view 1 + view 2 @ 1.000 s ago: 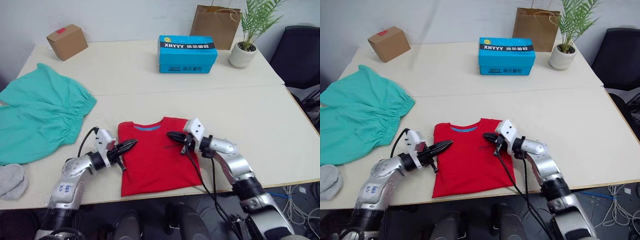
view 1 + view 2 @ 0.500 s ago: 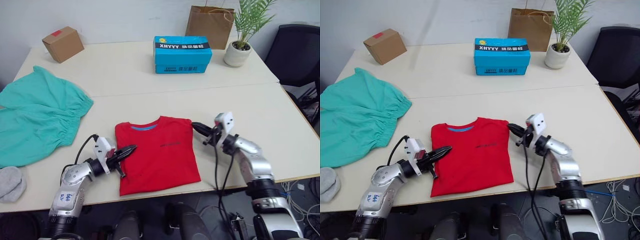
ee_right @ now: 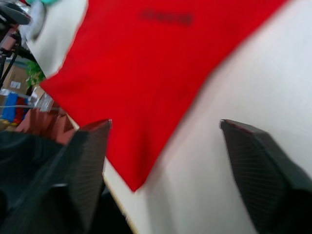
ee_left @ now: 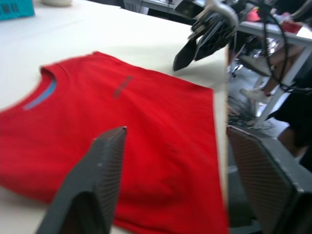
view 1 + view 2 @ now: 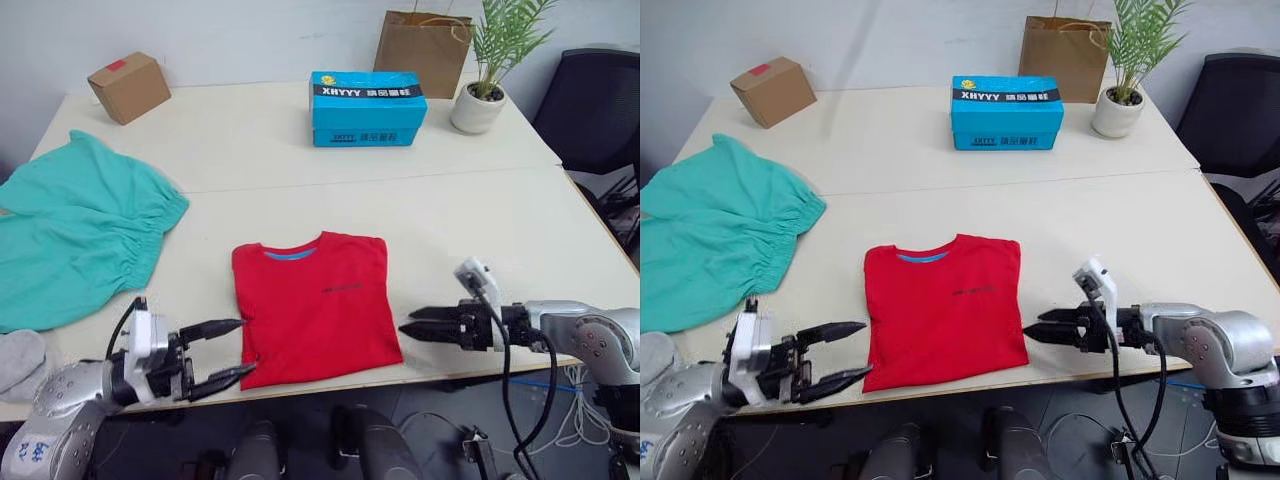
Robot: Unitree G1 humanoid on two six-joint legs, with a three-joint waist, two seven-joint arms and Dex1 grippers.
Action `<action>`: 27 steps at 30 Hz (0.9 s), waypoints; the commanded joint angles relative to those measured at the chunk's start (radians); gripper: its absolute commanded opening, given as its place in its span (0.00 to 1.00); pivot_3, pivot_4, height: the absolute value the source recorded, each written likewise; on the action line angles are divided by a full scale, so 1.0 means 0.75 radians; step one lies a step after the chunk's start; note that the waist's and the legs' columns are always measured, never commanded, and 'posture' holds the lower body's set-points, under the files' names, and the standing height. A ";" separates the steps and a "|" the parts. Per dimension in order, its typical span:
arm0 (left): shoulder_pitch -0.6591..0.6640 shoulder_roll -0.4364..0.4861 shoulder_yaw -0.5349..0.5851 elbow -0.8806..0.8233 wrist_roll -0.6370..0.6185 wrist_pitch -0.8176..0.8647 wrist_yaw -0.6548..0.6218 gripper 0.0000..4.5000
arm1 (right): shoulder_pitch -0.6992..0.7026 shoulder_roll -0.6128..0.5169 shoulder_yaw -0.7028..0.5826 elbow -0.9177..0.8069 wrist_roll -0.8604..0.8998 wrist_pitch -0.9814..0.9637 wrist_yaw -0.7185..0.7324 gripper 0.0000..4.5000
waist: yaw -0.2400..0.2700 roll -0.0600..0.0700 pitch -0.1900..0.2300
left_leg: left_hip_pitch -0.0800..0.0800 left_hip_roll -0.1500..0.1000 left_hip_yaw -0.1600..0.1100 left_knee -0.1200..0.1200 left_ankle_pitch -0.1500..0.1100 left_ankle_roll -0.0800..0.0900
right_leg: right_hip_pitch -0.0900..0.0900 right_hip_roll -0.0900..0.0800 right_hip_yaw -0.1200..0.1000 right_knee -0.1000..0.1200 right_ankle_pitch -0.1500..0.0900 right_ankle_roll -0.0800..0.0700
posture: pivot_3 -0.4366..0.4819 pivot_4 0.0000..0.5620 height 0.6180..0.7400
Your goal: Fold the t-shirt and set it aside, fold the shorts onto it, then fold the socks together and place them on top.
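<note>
The red t-shirt [image 5: 312,305] lies folded into a neat rectangle near the table's front edge, blue neckband facing away from me. Left of it the teal shorts [image 5: 80,230] are spread flat, and the grey socks [image 5: 20,358] sit at the near left edge. My left gripper [image 5: 243,347] is open at the t-shirt's near left corner, holding nothing. On the other side my right gripper [image 5: 405,331] is open just off the near right corner, pointing at the cloth. The left wrist view shows the t-shirt [image 4: 126,122] with the right gripper [image 4: 195,46] beyond it.
Along the far side of the table [image 5: 300,150] stand a cardboard box [image 5: 130,85], a blue box [image 5: 368,105], a brown paper bag [image 5: 425,40] and a potted plant [image 5: 480,100]. A black chair [image 5: 595,105] is off the right end.
Both grippers were shut over the folded t-shirt; they have opened and drawn back toward the near table edge, the left to the left corner, the right to the right corner.
</note>
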 commanded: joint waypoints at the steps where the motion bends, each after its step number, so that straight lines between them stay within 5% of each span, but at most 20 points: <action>1: 0.015 0.004 0.065 -0.053 -0.058 -0.035 -0.046 0.99 | -0.064 0.103 0.010 0.029 0.049 0.194 -0.120 1.00 | -0.001 -0.006 -0.004 | 0.000 0.001 0.000 0.000 0.000 0.000 | 0.000 0.001 0.000 -0.001 0.000 0.000 | 0.48 0.27 1.00; 6: 0.010 0.012 0.091 -0.056 -0.123 -0.010 -0.092 0.99 | -0.172 0.311 0.039 0.068 0.061 0.335 -0.216 1.00 | -0.010 -0.009 -0.005 | 0.000 0.003 0.000 -0.001 0.000 0.000 | 0.000 0.004 0.001 -0.002 0.000 0.000 | 0.48 0.27 1.00; 9: 0.011 0.018 0.107 -0.057 -0.135 -0.002 -0.100 1.00 | -0.226 0.453 0.010 0.107 0.054 0.394 -0.285 0.87 | -0.014 -0.009 -0.005 | -0.001 0.004 0.000 -0.002 0.000 -0.001 | -0.002 0.004 0.001 0.001 0.000 -0.001 | 0.48 0.27 1.00; 13: 0.001 0.023 0.118 -0.067 -0.130 0.005 -0.092 1.00 | -0.228 0.551 -0.057 0.148 0.007 0.386 -0.372 0.56 | -0.009 -0.008 -0.005 | -0.002 0.004 0.000 -0.003 0.000 -0.003 | -0.005 0.004 0.001 0.004 0.000 -0.002 | 0.48 0.27 1.00; 20: -0.044 0.017 0.099 -0.055 -0.102 0.007 -0.072 1.00 | -0.171 0.415 -0.100 0.104 0.011 0.367 -0.342 0.01 | -0.001 -0.008 -0.005 | -0.004 0.002 0.000 -0.001 -0.002 0.000 | -0.005 0.003 0.001 0.003 0.000 -0.001 | 0.48 0.27 1.00; 27: -0.115 -0.003 0.044 -0.035 -0.089 0.011 -0.052 1.00 | -0.046 0.052 -0.186 0.143 -0.049 0.179 -0.184 0.00 | 0.030 -0.006 -0.005 | -0.008 -0.002 0.001 0.001 -0.003 0.008 | -0.004 -0.001 0.002 -0.004 0.004 0.005 | 0.48 0.27 1.00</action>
